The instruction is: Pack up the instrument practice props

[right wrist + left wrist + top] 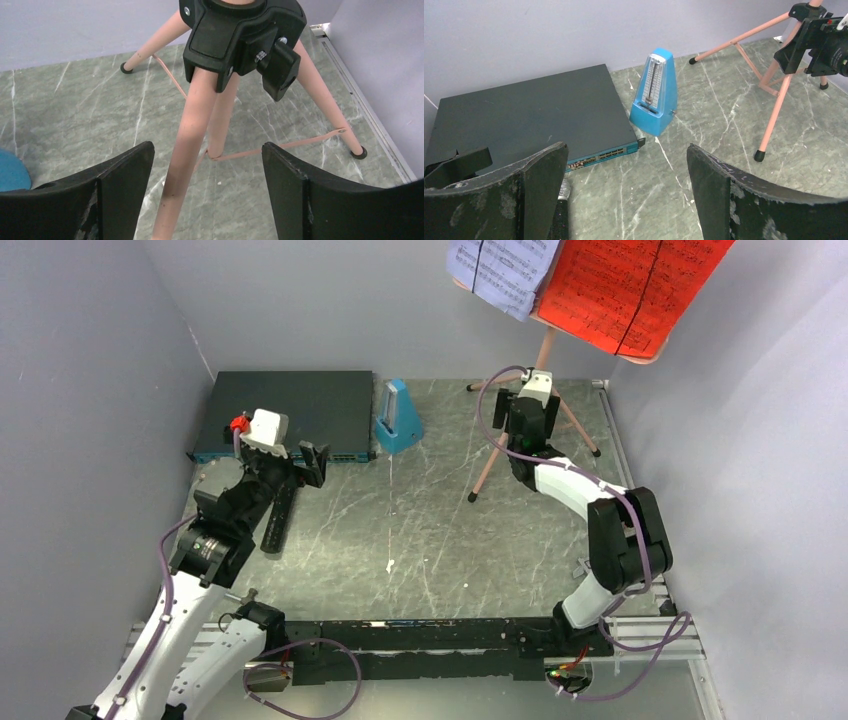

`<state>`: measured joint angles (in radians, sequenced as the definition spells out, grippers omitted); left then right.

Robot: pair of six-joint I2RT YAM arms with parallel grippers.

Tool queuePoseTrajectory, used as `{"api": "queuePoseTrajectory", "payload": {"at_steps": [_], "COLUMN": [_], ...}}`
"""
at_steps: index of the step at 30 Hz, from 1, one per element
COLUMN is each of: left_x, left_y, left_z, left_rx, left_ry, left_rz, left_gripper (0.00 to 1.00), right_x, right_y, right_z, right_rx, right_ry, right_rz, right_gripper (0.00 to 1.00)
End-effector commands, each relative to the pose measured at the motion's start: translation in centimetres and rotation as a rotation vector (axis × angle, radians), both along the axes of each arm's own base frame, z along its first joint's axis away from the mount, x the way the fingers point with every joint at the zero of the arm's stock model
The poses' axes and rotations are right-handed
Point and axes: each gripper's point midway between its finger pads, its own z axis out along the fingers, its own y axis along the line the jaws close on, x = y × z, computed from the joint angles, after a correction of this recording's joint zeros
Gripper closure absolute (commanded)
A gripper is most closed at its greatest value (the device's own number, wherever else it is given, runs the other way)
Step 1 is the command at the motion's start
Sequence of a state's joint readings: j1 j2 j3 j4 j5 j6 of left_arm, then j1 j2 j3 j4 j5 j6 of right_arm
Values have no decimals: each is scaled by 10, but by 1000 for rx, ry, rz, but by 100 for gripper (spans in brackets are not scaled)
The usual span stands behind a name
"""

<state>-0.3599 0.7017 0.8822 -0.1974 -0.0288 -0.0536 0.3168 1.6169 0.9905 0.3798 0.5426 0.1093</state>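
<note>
Two claws are gaping empty, the right claw point(207, 152) straddling a leg of the pink music stand point(192, 120), the left claw point(625, 155) hovering before the blue metronome point(655, 95).

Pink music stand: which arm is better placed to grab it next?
Right. The right gripper has one leg of the pink music stand between its open jaws, just below the black hub. The left gripper hangs open by the black box, across the table.

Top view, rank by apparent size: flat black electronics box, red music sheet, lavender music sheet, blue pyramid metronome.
Black electronics box and red music sheet: alike, sheet cropped and nearer camera.
Lavender music sheet.
Blue pyramid metronome.
</note>
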Motion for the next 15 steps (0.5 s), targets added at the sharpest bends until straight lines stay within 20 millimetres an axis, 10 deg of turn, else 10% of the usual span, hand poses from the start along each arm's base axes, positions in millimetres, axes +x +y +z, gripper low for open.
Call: {"api": "queuePoseTrajectory", "payload": {"at_steps": [1,15], "left_x": [2,4], "left_y": [0,-6], "left_z": [12,6], "left_rx": [5,17], "left_ry": [-58,-45], "left_rz": [4,-12], "left_gripper": [6,6], "right_x": [16,-4], "right_y": [4,10], "right_z": [29,15], "right_rx": [56,79], "right_ry": [-98,-56], "right_rz": [9,83], "right_gripper": [21,68]}}
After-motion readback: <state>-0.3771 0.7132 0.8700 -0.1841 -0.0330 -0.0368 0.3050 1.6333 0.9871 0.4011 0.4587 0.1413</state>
